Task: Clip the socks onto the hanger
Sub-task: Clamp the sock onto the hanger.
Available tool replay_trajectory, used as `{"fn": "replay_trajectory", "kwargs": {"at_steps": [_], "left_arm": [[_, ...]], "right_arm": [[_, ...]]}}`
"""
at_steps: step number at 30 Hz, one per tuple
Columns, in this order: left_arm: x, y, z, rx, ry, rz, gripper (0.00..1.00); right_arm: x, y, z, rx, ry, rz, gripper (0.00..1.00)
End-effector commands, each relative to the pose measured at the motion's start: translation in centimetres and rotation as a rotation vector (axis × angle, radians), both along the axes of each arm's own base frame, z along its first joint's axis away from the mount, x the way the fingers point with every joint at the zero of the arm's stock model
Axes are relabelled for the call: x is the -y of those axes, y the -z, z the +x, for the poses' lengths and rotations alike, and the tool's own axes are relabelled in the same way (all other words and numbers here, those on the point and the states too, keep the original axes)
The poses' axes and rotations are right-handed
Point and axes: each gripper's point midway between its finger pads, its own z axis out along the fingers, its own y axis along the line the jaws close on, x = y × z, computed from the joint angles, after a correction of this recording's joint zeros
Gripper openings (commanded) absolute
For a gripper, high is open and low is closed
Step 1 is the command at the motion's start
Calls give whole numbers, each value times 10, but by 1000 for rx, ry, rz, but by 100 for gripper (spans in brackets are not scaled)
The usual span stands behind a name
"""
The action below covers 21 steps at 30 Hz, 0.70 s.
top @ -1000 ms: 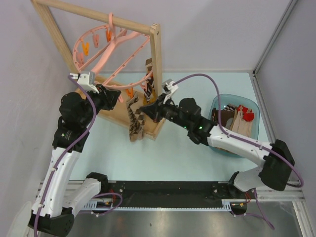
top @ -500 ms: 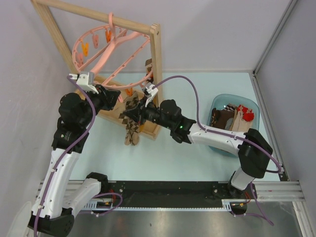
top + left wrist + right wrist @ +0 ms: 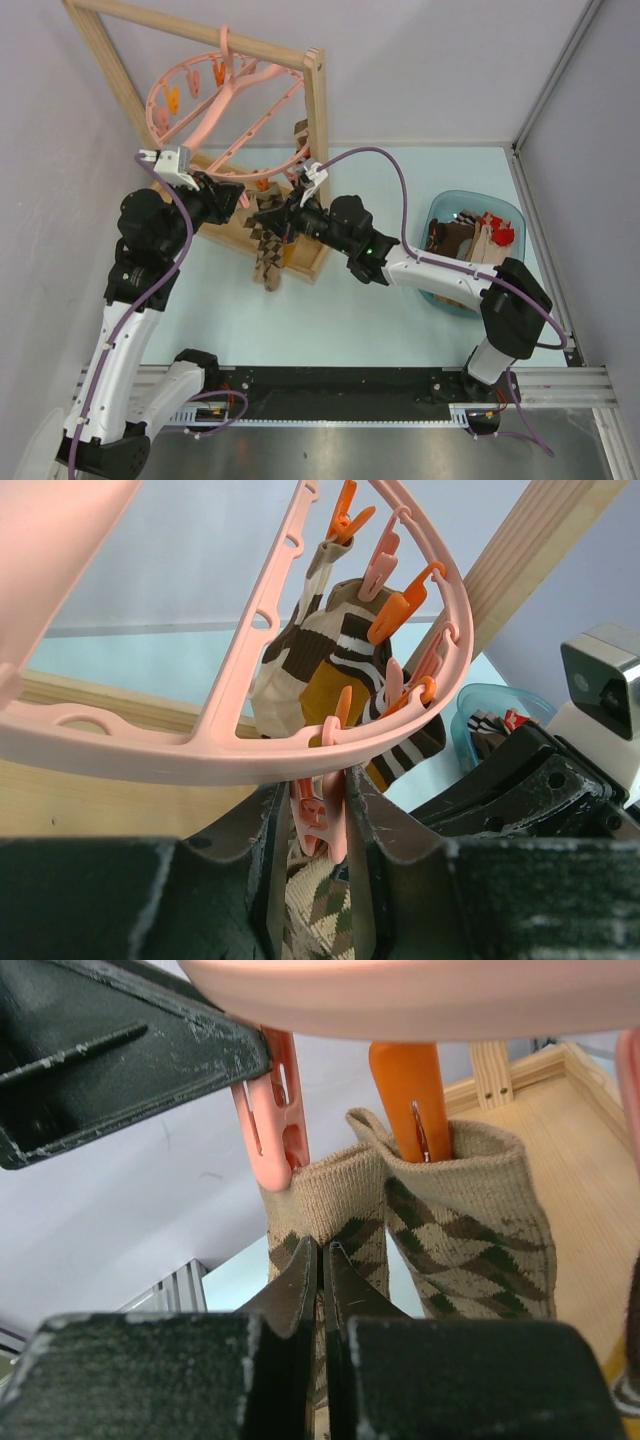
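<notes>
The pink round hanger [image 3: 222, 97] hangs from its hook on the wooden rack. My left gripper [image 3: 312, 785] is shut on one pink clip [image 3: 322, 815] under the hanger's ring [image 3: 200, 755]. Just below that clip [image 3: 268, 1120] my right gripper [image 3: 322, 1250] is shut on the cuff of a brown-cream argyle sock [image 3: 345, 1205], whose top edge touches the clip's tip. A second argyle sock [image 3: 470, 1230] hangs beside it from an orange clip [image 3: 410, 1100]. A striped brown, cream and mustard sock [image 3: 325, 670] hangs from clips farther along the ring. From above, the held sock [image 3: 268, 262] dangles under both grippers.
The wooden rack frame [image 3: 318, 140] stands around the hanger, its base board [image 3: 300, 262] under the socks. A blue bin [image 3: 447, 200] holding more socks sits at the right, behind my right arm. Grey walls close in at the left and back.
My right gripper has carried the argyle sock leftward from beside the rack post to under the hanger, just below the pink clip. My left gripper has stayed on that clip.
</notes>
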Motion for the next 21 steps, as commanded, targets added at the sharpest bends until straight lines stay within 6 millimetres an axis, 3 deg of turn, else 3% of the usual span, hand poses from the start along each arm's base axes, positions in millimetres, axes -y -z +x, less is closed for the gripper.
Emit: {"fn": "replay_trajectory", "kwargs": {"at_steps": [1, 21], "left_arm": [[7, -10, -10, 22, 41, -18, 0], [14, -11, -14, 21, 82, -37, 0]], "right_arm": [[2, -47, 4, 74, 10, 116, 0], [2, -52, 7, 80, 10, 152, 0]]}}
